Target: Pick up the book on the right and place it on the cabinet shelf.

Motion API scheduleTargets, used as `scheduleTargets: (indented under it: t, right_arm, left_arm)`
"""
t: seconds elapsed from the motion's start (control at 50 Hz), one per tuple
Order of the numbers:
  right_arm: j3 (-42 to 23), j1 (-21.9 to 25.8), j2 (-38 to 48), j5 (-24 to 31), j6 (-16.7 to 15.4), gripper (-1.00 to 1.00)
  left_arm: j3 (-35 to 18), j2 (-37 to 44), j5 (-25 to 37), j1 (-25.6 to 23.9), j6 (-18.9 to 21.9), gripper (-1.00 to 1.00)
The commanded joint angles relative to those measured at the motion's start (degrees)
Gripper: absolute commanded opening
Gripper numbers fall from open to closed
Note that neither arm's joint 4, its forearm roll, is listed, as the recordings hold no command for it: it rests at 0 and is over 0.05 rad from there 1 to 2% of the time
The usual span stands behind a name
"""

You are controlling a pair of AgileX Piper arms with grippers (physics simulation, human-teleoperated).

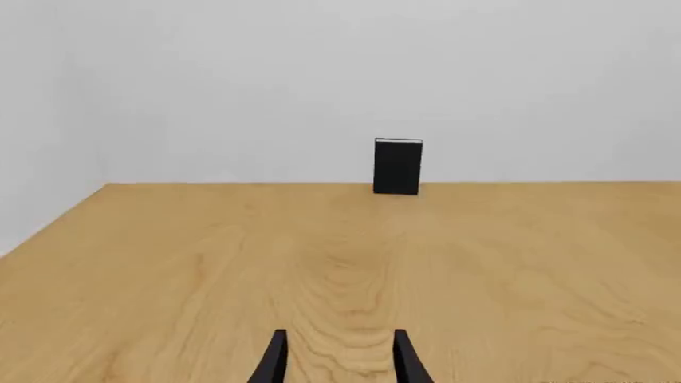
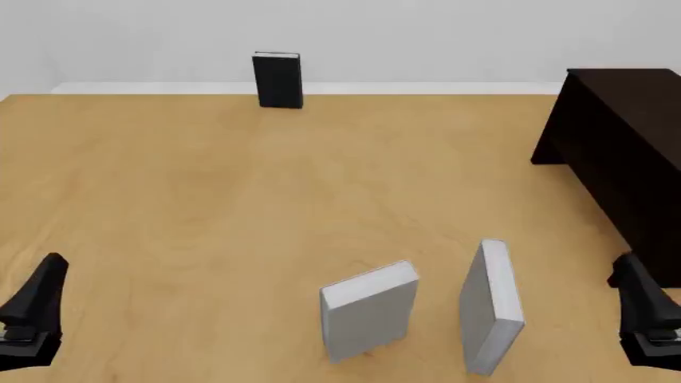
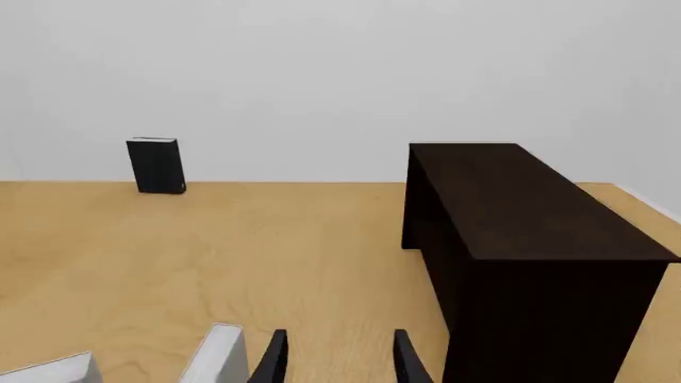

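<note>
Book [image 2: 492, 307] plain light grey, thick, upright, both grippers' fingers [image 3: 274, 357] apart, empty

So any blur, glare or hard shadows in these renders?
Front view: sharp, flat even light, no glare, no clear shadows under the grey book. Left wrist view: crisp, black book clear. Right wrist view: sharp too, the cabinet nearly featureless dark.

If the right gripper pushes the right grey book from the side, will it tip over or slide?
The grey book on the right stands upright on a narrow edge, so it would probably tip rather than slide. It looks thick and stiff, so it should not bend in a grasp. If it falls left, it may hit the other grey book close beside it.
</note>
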Motion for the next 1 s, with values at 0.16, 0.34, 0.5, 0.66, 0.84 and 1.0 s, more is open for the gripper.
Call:
scheduleTargets:
  t: [0.16,0.34,0.5,0.66,0.84,1.0]
  right_arm:
    - [-10.5,2.4,6.4,5.8,-4.4,1.00]
    - [-19.5,5.7,14.3,10.7,-5.1,1.00]
    - [-26.8,7.1,20.3,15.1,-4.7,1.00]
    - [-36.5,7.3,27.1,20.6,-4.8,1.00]
    - [-45.5,9.4,34.4,25.7,-1.7,1.00]
    - [-51.2,11.1,41.1,29.9,1.9,1.00]
  left_arm:
    - [-0.2,0.8,-0.8,-0.3,1.2,1.00]
    - [0.0,0.8,-0.2,-0.2,-0.2,1.00]
    - [0.0,0.9,-0.2,-0.7,0.5,1.00]
    - [-0.1,0.5,0.1,-1.2,1.4,1.00]
    - [-0.2,0.5,-0.1,-1.4,1.7,1.00]
    - [-0.3,0.3,0.4,-1.7,1.6,1.00]
